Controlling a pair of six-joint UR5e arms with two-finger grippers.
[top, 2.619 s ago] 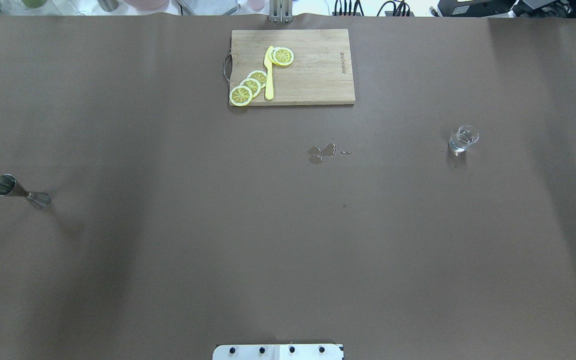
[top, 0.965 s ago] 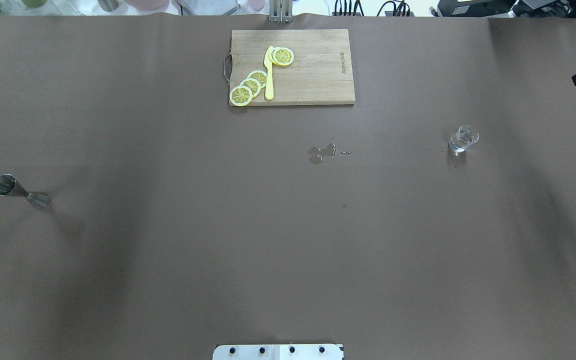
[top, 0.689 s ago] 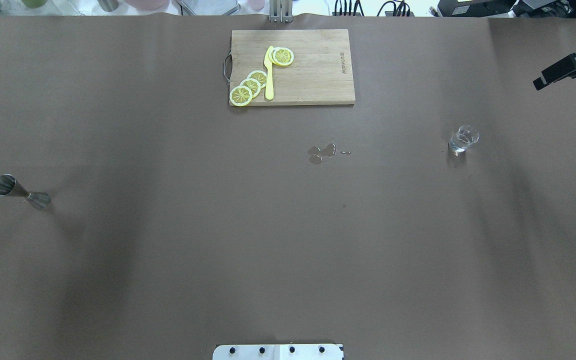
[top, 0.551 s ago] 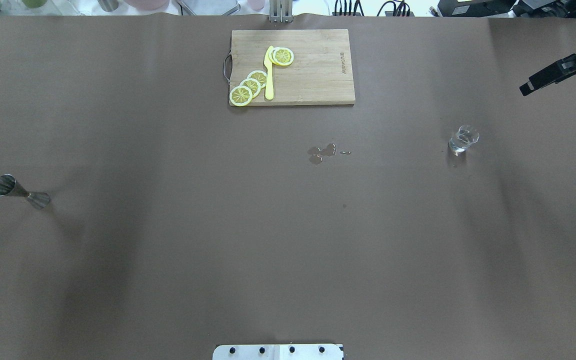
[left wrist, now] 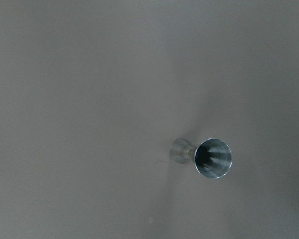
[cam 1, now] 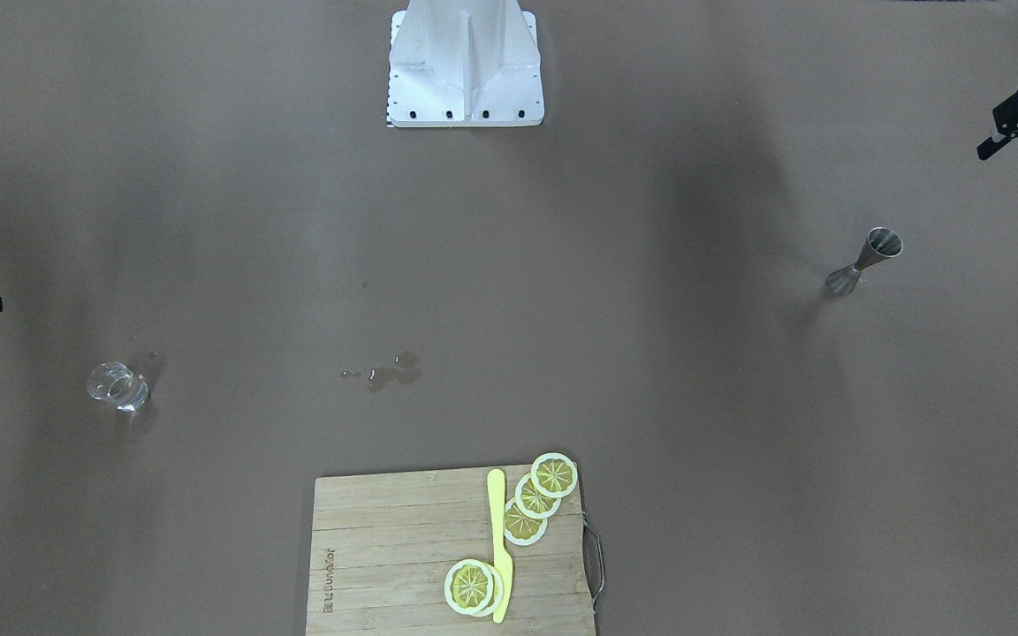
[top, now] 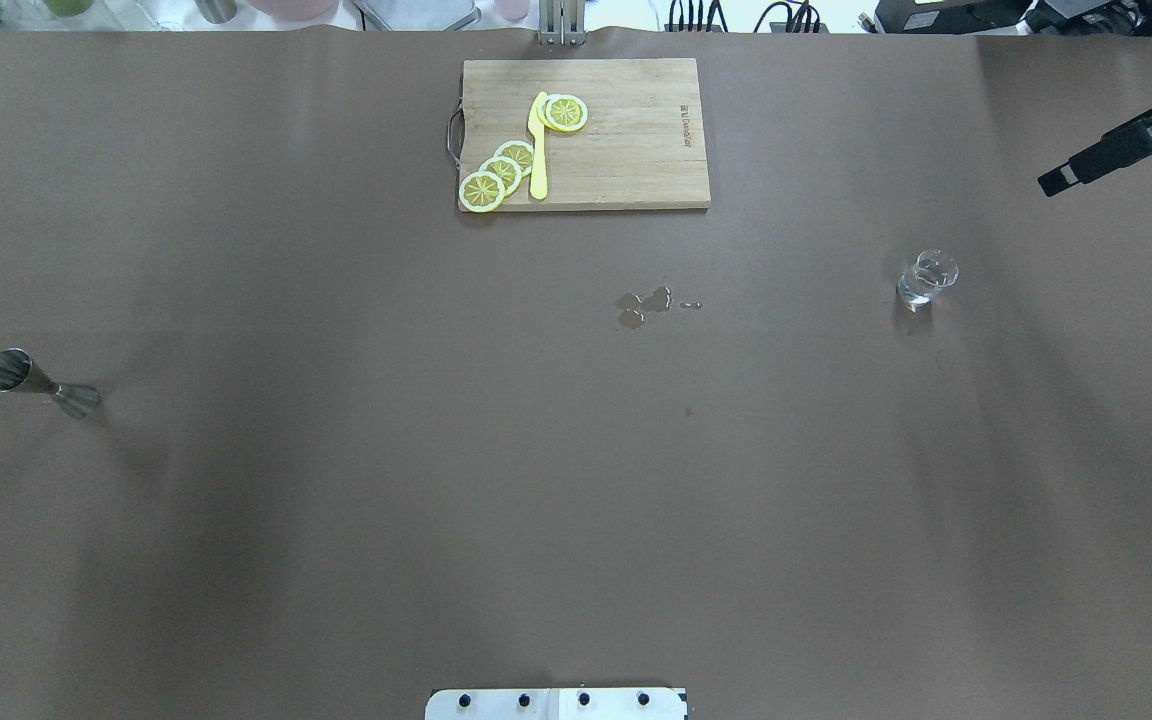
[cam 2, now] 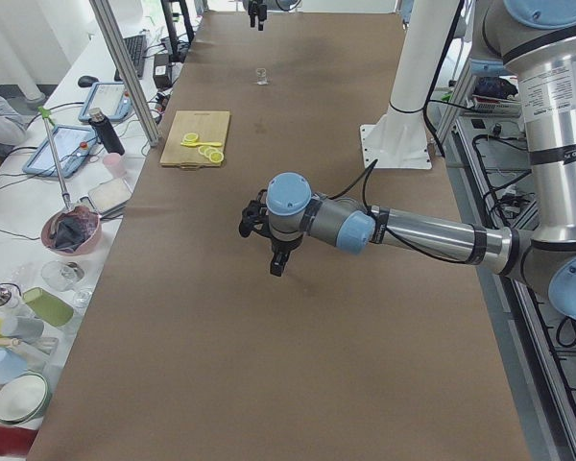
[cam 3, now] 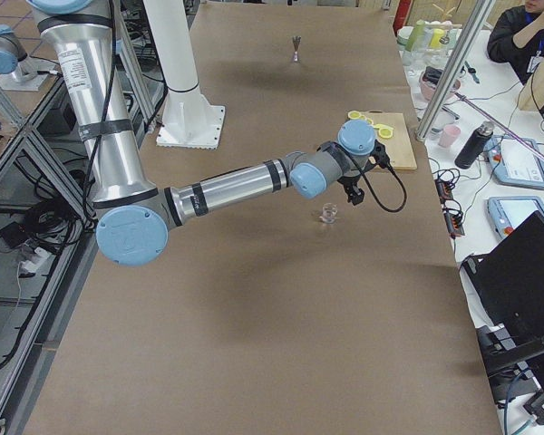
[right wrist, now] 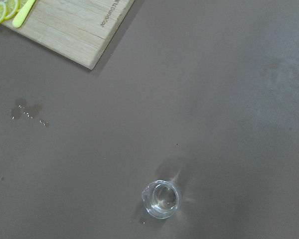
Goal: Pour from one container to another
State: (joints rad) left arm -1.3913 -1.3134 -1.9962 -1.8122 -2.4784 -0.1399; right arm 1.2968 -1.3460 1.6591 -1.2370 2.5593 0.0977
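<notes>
A steel jigger (top: pixel 36 381) stands upright near the table's left edge; the left wrist view looks down into its cup (left wrist: pixel 212 158). A small clear glass (top: pixel 926 278) with a little liquid stands on the right side, low in the right wrist view (right wrist: pixel 161 199). My left gripper (cam 1: pixel 1016 167) hovers open and empty, above and behind the jigger (cam 1: pixel 862 261). It is out of the overhead view. My right gripper (cam 3: pixel 353 197) hangs open above the table just beyond the glass; only one finger (top: pixel 1066 178) enters the overhead view at the far right.
A wooden cutting board (top: pixel 636 150) with lemon slices (top: pixel 501 172) and a yellow knife (top: pixel 538 150) lies at the far middle. A small puddle (top: pixel 644 305) sits mid-table. The robot's white base (cam 1: pixel 465 66) stands at the near edge.
The right gripper came into the overhead view from the right edge and moved left, then almost stopped. Jigger and glass have not moved.
</notes>
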